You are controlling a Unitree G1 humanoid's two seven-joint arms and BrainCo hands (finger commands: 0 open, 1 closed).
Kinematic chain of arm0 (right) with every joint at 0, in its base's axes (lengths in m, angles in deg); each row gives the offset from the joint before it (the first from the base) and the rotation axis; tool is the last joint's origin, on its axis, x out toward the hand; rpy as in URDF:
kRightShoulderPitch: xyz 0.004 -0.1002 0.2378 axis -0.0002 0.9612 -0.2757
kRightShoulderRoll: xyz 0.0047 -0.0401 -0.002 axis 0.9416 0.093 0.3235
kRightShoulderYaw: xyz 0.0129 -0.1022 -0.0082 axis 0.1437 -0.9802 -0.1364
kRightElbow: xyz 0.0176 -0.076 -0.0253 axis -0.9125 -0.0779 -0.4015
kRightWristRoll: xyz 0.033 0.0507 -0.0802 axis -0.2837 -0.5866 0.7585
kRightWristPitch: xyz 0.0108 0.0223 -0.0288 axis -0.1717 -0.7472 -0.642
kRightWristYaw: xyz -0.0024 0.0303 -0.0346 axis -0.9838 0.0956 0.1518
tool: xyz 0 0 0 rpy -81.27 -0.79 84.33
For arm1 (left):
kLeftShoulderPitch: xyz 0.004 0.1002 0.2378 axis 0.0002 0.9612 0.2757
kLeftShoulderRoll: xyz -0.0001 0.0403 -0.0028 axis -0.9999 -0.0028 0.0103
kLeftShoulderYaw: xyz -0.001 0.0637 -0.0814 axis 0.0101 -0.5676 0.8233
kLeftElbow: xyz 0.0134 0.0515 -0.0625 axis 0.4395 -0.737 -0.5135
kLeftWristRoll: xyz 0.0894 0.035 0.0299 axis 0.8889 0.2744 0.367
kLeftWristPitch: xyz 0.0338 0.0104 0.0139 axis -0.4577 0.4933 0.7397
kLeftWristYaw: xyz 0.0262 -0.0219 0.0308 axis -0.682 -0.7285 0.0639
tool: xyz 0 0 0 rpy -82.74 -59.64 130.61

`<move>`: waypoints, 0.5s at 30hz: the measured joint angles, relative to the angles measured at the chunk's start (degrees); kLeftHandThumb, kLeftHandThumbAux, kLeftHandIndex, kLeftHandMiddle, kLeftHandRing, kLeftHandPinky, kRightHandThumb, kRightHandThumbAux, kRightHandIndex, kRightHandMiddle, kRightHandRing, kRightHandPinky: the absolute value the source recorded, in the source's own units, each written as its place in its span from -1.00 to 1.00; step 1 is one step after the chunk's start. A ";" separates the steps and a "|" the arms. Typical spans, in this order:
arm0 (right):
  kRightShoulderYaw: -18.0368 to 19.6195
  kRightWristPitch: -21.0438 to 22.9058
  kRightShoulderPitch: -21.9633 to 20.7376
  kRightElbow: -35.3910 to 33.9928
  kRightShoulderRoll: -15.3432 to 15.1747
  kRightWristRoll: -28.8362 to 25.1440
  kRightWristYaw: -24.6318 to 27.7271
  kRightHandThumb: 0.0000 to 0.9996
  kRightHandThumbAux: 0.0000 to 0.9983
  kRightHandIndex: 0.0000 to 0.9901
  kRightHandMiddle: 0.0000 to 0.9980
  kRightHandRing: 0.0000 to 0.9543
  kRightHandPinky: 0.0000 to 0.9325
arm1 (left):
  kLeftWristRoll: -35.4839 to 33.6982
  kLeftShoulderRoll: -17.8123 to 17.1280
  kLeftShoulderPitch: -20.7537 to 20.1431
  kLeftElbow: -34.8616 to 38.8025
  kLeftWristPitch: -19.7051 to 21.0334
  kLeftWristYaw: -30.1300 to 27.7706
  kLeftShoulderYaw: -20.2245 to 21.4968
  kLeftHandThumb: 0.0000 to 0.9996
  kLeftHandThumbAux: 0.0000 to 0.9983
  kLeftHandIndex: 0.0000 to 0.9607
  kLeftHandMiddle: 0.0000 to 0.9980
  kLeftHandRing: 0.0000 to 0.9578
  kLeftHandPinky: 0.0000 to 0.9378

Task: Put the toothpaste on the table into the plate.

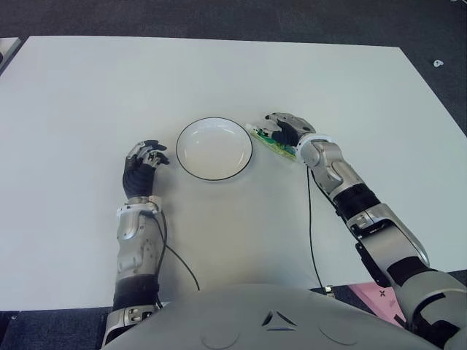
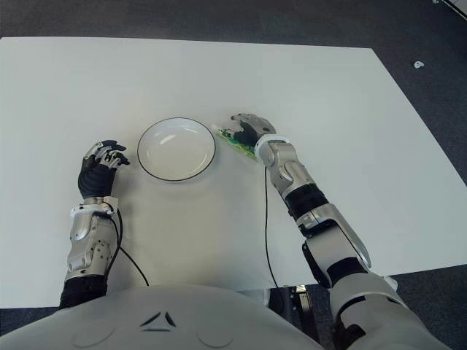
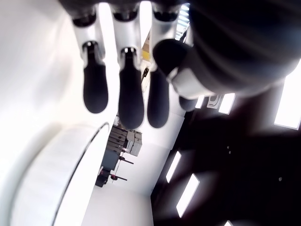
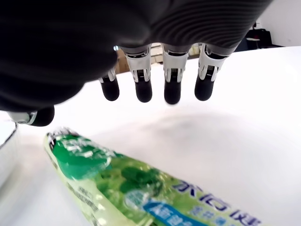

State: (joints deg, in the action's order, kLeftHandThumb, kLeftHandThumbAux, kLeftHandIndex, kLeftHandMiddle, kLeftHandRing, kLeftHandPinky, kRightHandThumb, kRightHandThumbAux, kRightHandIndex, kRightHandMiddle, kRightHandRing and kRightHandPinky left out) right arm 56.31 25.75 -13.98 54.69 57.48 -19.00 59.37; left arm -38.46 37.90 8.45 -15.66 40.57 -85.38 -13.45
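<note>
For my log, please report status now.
Right robot hand open over toothpaste, no grasp. Left robot hand idle left of plate. Plate empty, path clear.

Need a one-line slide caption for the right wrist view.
Open right hand poised over the green toothpaste lying on the white table.

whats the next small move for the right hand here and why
Probably lower the right hand and close its fingers around the toothpaste. The wrist view shows the fingers spread above the tube, not yet touching it, and the tube lies flat on the table just right of the empty plate. The left hand shows left of the plate, idle.
</note>
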 measured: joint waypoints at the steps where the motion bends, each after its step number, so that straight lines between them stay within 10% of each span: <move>1: -0.17 0.06 -0.04 0.55 0.06 0.21 0.00 0.14 -0.78 -1.00 -1.00 -1.00 -1.00 | 0.00 0.00 0.08 0.07 0.00 0.00 -0.03 0.68 0.36 -0.14 -0.02 0.22 0.17; 15: -3.58 -0.02 -6.20 11.64 1.84 2.79 -1.03 0.15 -0.79 -1.00 -1.00 -1.00 -1.00 | -0.95 0.28 0.83 0.44 -0.04 -0.02 0.02 0.68 0.36 -0.15 -0.02 0.23 0.18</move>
State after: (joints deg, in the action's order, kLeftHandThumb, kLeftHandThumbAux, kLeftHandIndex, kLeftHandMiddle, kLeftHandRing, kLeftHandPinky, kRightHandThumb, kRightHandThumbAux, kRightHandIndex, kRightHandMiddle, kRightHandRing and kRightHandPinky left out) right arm 52.72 25.73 -20.17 66.33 59.32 -16.21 58.34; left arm -39.41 38.18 9.28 -15.22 40.53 -85.40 -13.43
